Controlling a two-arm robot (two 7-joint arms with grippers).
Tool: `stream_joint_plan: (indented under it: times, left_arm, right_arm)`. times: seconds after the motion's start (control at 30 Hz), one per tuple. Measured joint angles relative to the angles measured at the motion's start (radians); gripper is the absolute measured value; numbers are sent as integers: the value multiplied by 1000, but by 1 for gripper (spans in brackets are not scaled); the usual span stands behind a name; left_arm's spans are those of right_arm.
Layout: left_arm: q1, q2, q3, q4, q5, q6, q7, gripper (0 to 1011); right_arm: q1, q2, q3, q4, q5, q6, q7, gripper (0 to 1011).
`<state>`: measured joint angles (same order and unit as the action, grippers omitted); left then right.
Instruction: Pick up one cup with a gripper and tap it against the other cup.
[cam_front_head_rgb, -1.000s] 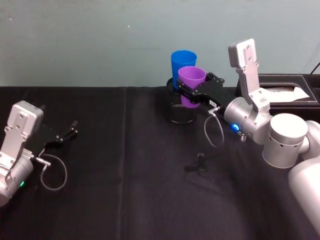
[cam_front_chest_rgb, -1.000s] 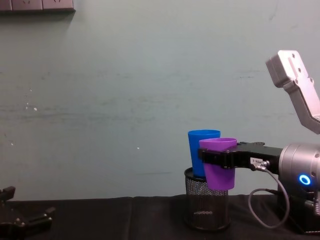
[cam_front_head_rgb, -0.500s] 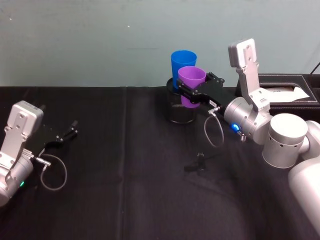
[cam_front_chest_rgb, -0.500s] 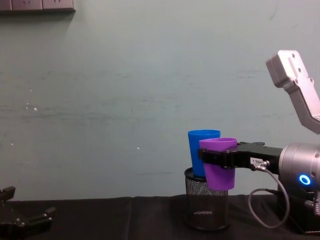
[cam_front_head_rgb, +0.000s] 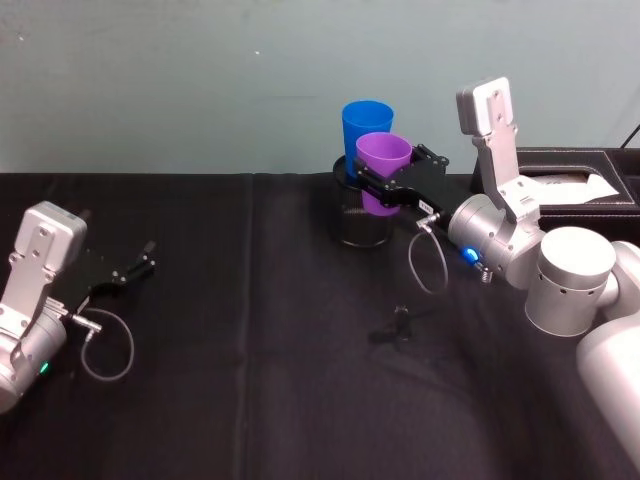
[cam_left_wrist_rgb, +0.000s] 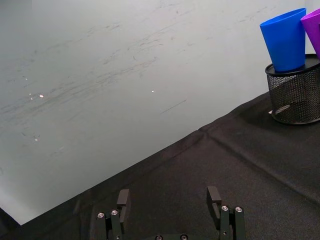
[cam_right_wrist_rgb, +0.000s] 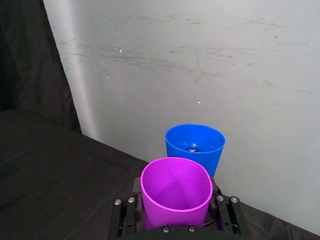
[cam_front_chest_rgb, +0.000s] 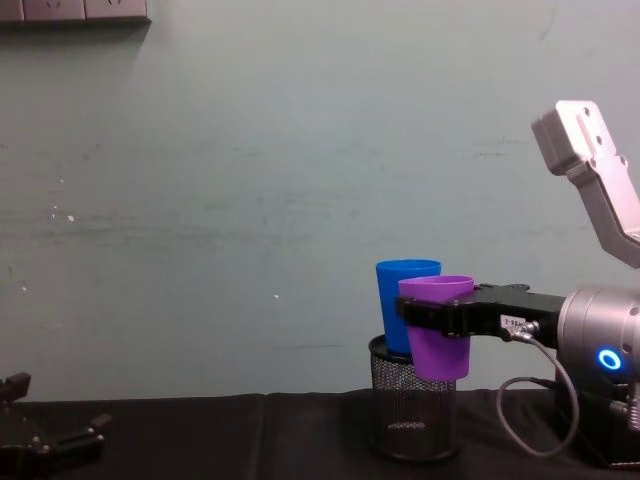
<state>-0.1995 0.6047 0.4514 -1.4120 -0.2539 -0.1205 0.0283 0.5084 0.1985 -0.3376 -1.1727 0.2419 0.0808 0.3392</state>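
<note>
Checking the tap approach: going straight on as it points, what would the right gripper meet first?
Probably the blue cup in the mesh pen holder, straight ahead of the right gripper; the purple cup it grips would touch first. How near they are is unclear.

The right arm (cam_front_head_rgb: 570, 280) and left arm (cam_front_head_rgb: 30, 300) are silver-grey with round joints. The right one has a blue ring light (cam_front_chest_rgb: 606, 358), the left a green dot (cam_front_head_rgb: 43, 368). A thin grey cable (cam_front_head_rgb: 428, 262) loops at each wrist. The left gripper (cam_left_wrist_rgb: 168, 195) and right gripper (cam_right_wrist_rgb: 175, 192) are black, with flat fingers (cam_left_wrist_rgb: 214, 196), tiny silver screws (cam_left_wrist_rgb: 223, 208) and, on the right, a white label (cam_front_chest_rgb: 512, 322).
</note>
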Motion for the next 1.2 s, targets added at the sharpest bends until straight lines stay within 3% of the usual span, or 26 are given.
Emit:
stream_joint_plan:
  times: [1.2]
  left_arm:
    - [0, 0, 0, 0, 0, 0, 0, 1000]
  right_arm:
    - [0, 0, 0, 0, 0, 0, 0, 721]
